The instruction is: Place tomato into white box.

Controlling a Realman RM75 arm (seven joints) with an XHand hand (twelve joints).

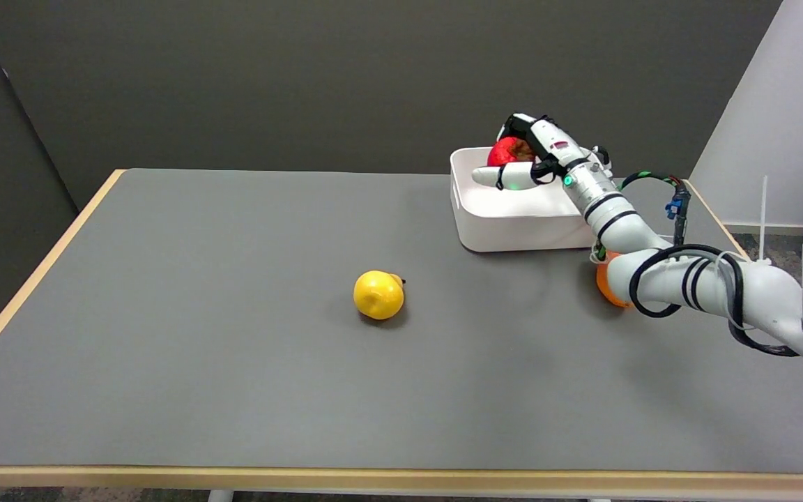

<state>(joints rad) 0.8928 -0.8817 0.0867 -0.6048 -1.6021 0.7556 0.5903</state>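
One view is supplied, the head view.

Surface and room: a grey table (234, 348) with a pale wood edge strip stands against a dark grey wall (304, 77). A lighter wall panel (778, 125) occupies the upper right corner.

Task items: the white box (506, 223) sits at the far right of the table, long side roughly parallel to the far edge. The right hand (530, 157) is positioned over the box interior and grips the tomato (506, 150). Fingers curl over the top and far side of the fruit; one white finger extends toward the left, below it. The tomato is red, held at about the level of the far rim, above the box floor. It is roughly round, so no long axis can be determined; a darker patch faces the hand.

Surrounding items: a yellow fruit (378, 295) lies near the table centre, well apart from the box, with a small dark stem tip at its upper right. An orange fruit (609, 286) lies just beside the near right corner of the box, partly hidden behind the forearm and black cables (680, 279).
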